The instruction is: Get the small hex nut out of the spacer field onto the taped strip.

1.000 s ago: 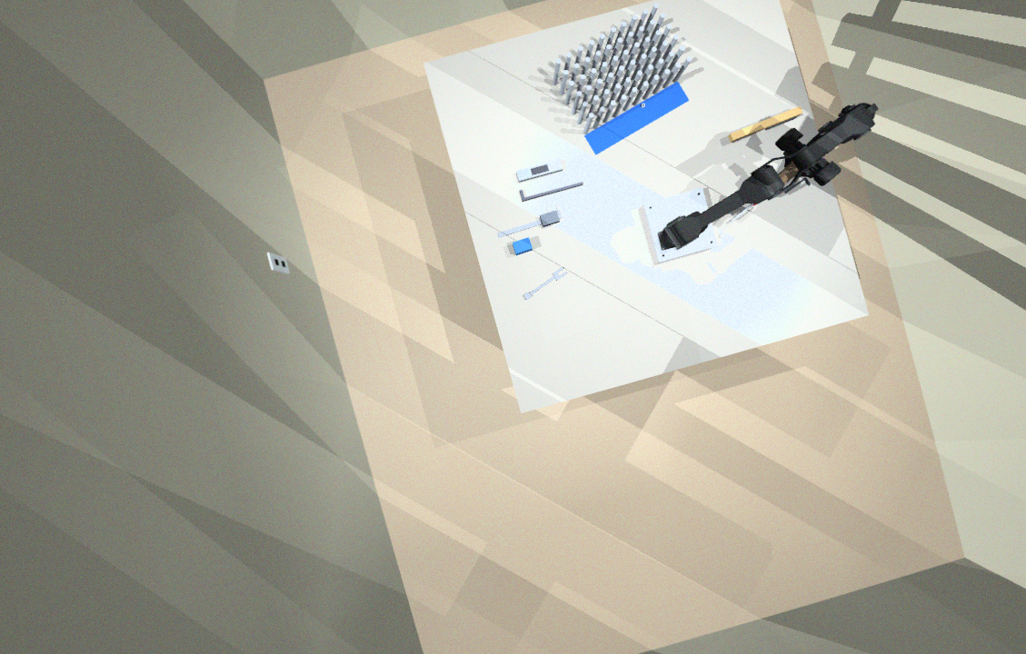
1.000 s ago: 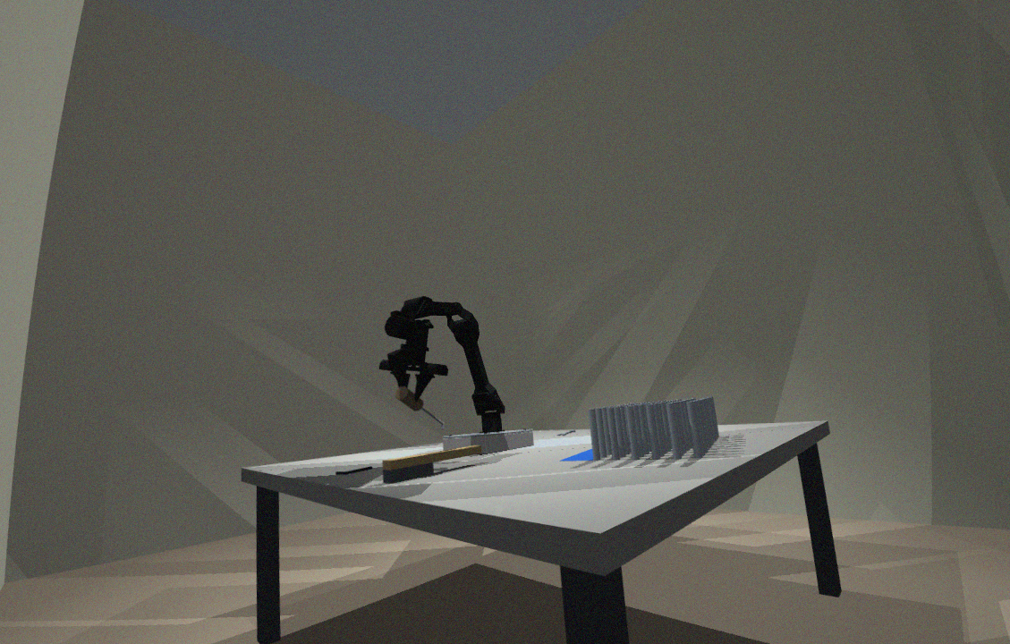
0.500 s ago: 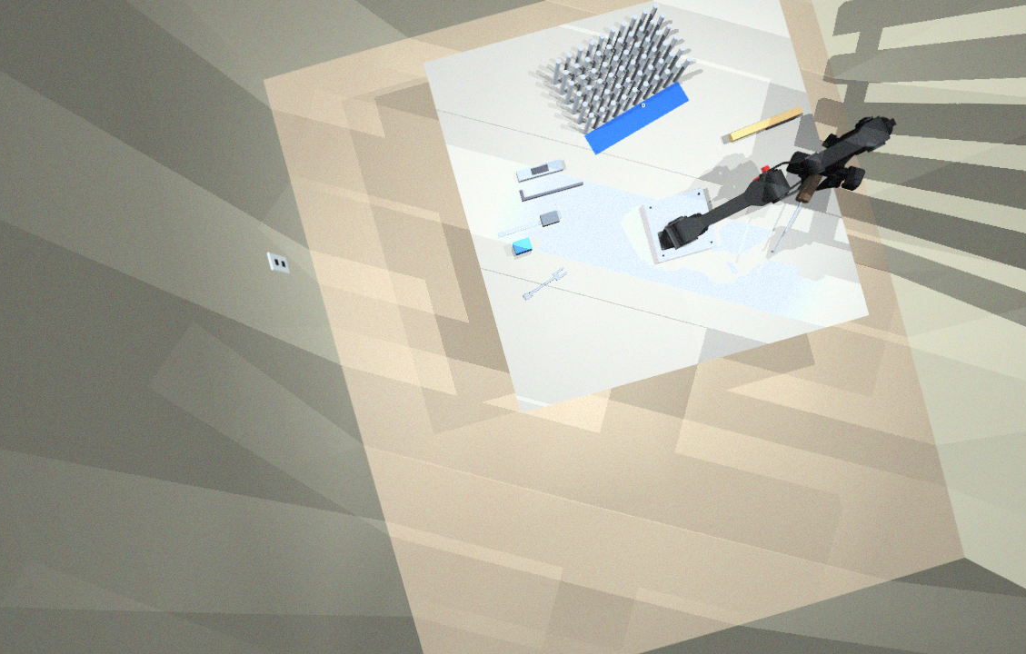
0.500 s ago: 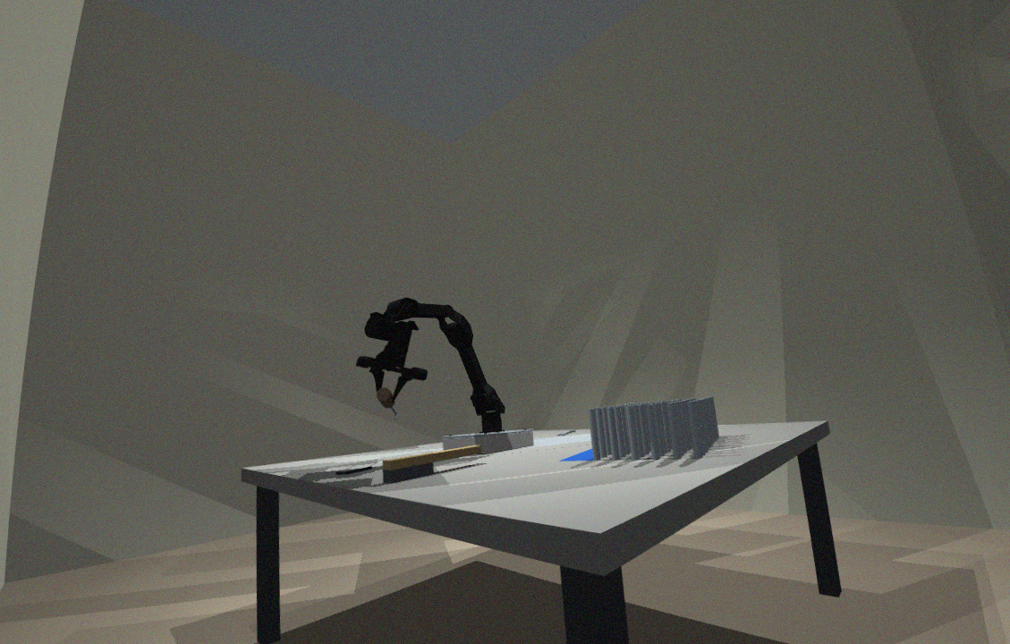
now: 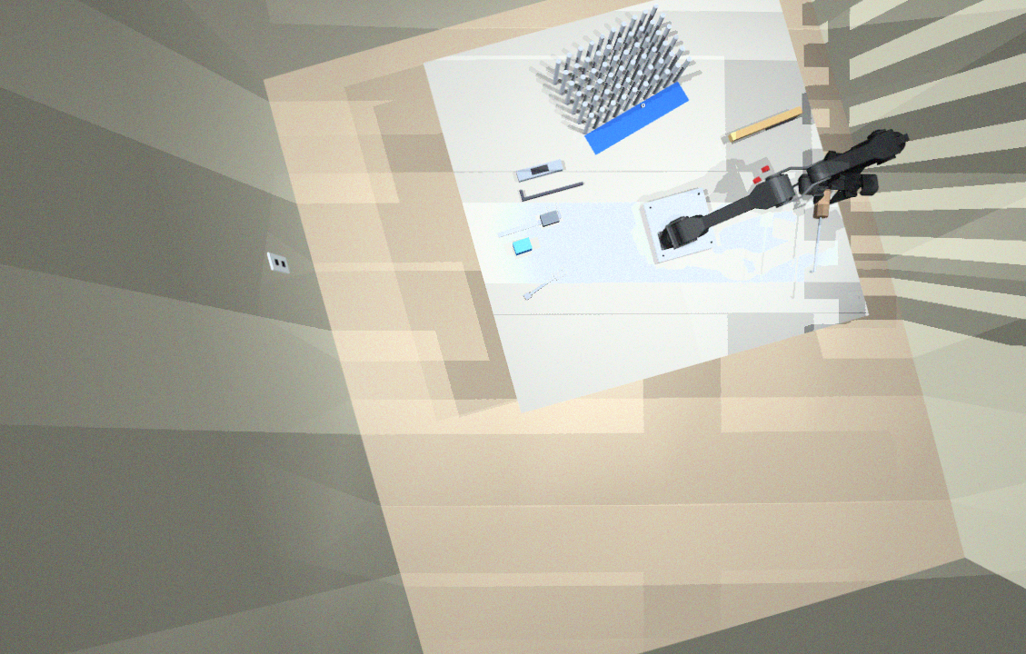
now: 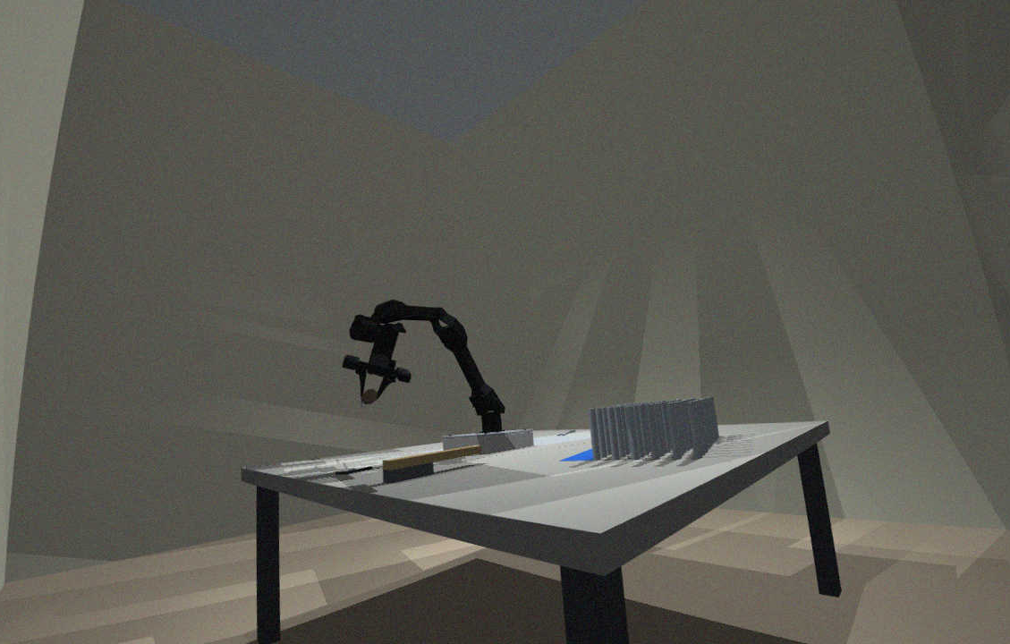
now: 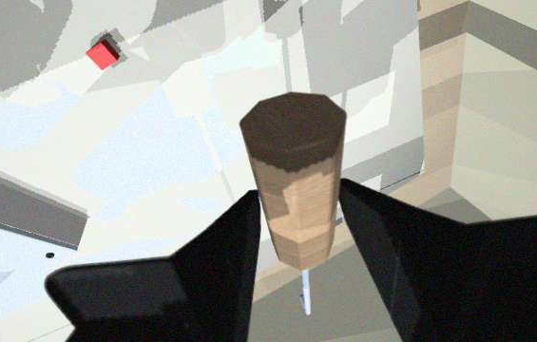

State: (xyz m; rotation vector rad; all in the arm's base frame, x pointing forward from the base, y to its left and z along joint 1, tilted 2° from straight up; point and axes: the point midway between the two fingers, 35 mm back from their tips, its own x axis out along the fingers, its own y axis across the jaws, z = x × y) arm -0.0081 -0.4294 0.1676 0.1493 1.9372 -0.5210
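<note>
The hex nut [image 5: 643, 105] lies on the blue taped strip [image 5: 610, 138] [image 6: 579, 456], near its edge on the spacer side. The grey metal spacers [image 5: 622, 69] [image 6: 652, 428] stand in a dense field behind the strip. My gripper [image 5: 822, 197] [image 6: 369, 392] [image 7: 297, 192] is shut on the wooden handle of a hook tool [image 5: 821, 210] [image 6: 369, 397] [image 7: 297, 216]. It holds the tool high above the table's right part, far from the spacers. The tool's thin metal shaft points away from the field, with a small hook at its end in the wrist view.
A yellow wooden bar [image 5: 764, 124] [image 6: 432, 458] with a dark underside lies between arm and field. A red block [image 5: 765, 169] [image 7: 103, 54] lies near the arm's base plate [image 5: 651, 235]. A silver tool [image 5: 528, 173], a black L-shaped bar [image 5: 552, 191] and a cyan block [image 5: 522, 245] lie at left.
</note>
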